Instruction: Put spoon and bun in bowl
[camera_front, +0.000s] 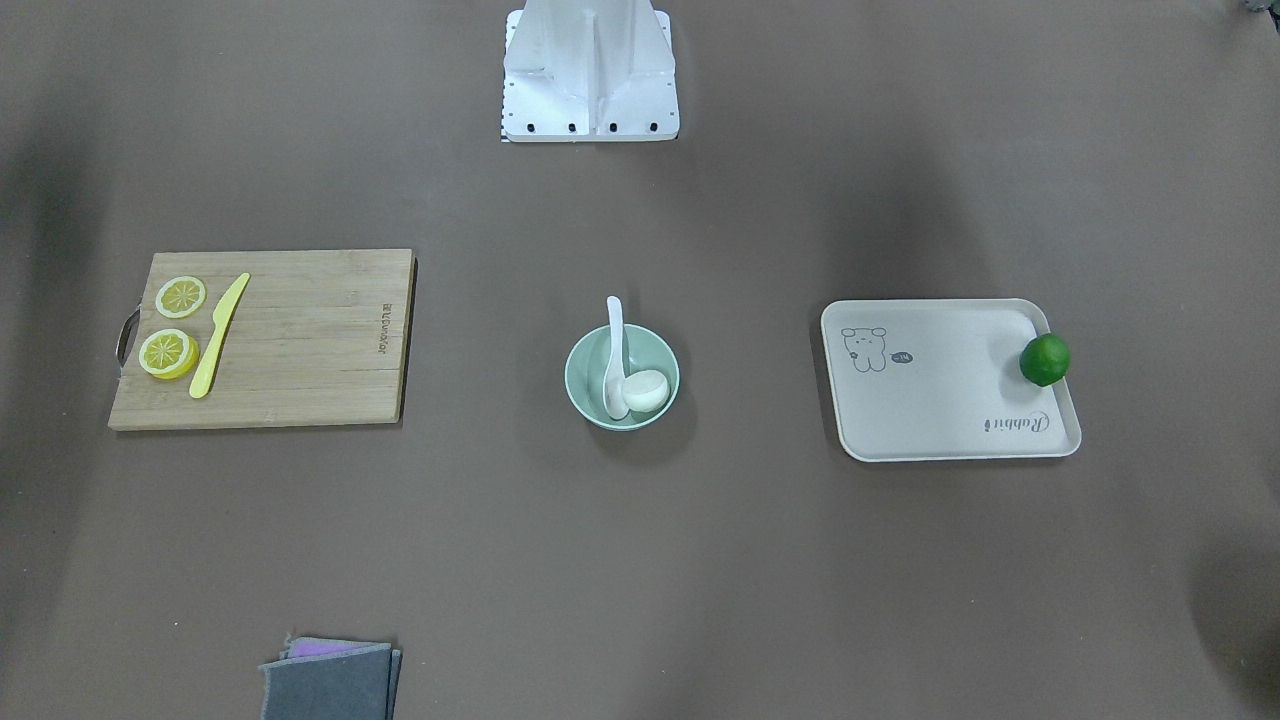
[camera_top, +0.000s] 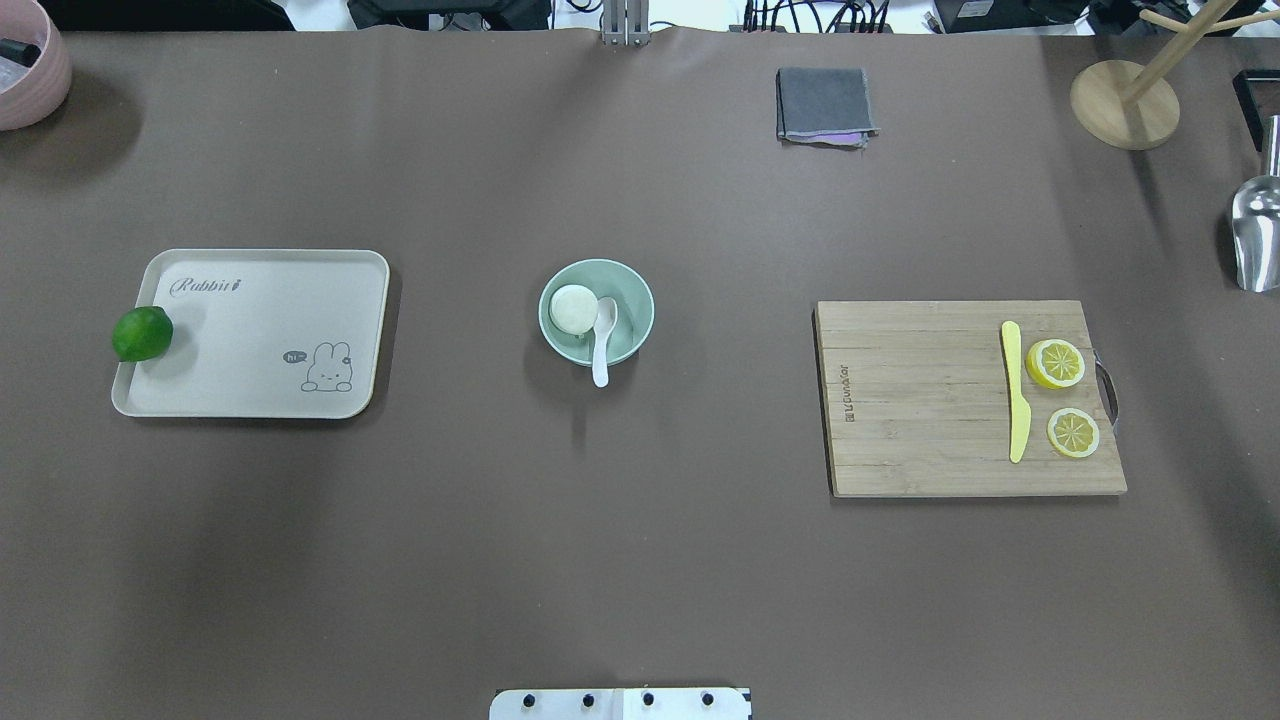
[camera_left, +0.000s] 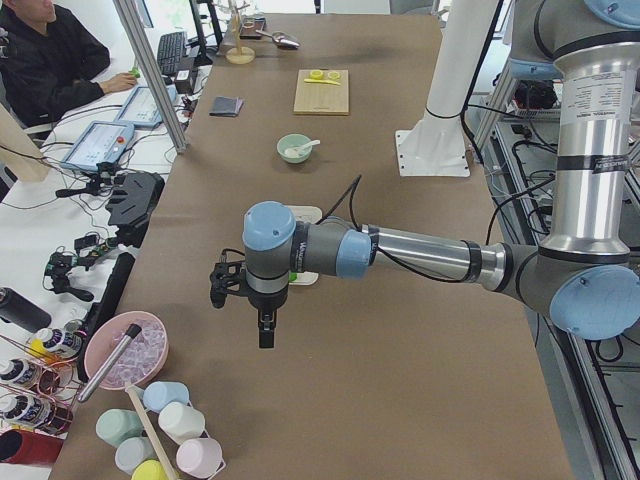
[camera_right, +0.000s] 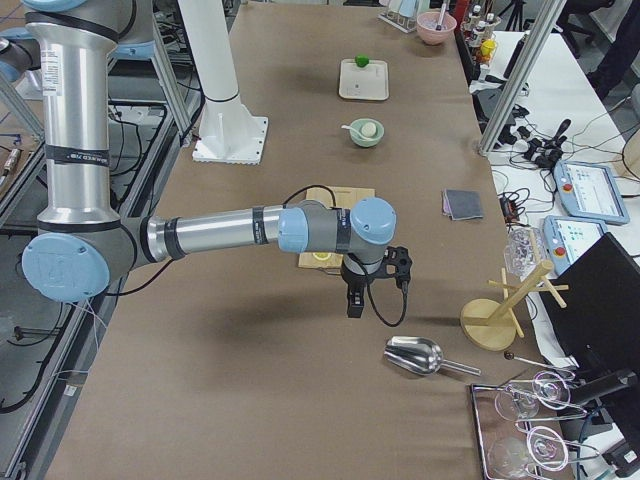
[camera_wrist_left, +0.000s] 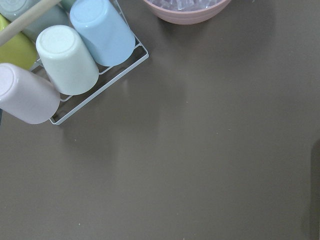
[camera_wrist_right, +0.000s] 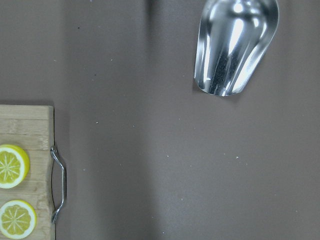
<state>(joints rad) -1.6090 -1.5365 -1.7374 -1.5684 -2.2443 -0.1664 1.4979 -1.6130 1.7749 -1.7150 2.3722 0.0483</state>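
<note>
The left gripper (camera_left: 265, 335) hangs fingers-down over bare brown table (camera_left: 400, 380). From this side angle I cannot tell whether its jaws are parted or closed. Just beside it, toward the table's end, sit a pink bowl (camera_wrist_left: 187, 12) and a wire rack of upturned cups (camera_wrist_left: 67, 65).

The right gripper (camera_right: 354, 305) hangs the same way at the opposite end, and its jaws are just as unreadable. A metal scoop (camera_wrist_right: 235, 45) lies near it, and the cutting board (camera_wrist_right: 25, 125) with its lemon slices (camera_wrist_right: 11, 165) is just beside it on the inward side.

Well apart from both grippers, between them at mid-table, stands the bowl (camera_top: 632, 300). The bun (camera_top: 573, 308) lies inside it. The spoon (camera_top: 603, 330) rests with its scoop in the bowl beside the bun, its handle leaning out over the rim. A tray (camera_top: 260, 300) lies between the bowl and the left gripper.
</note>
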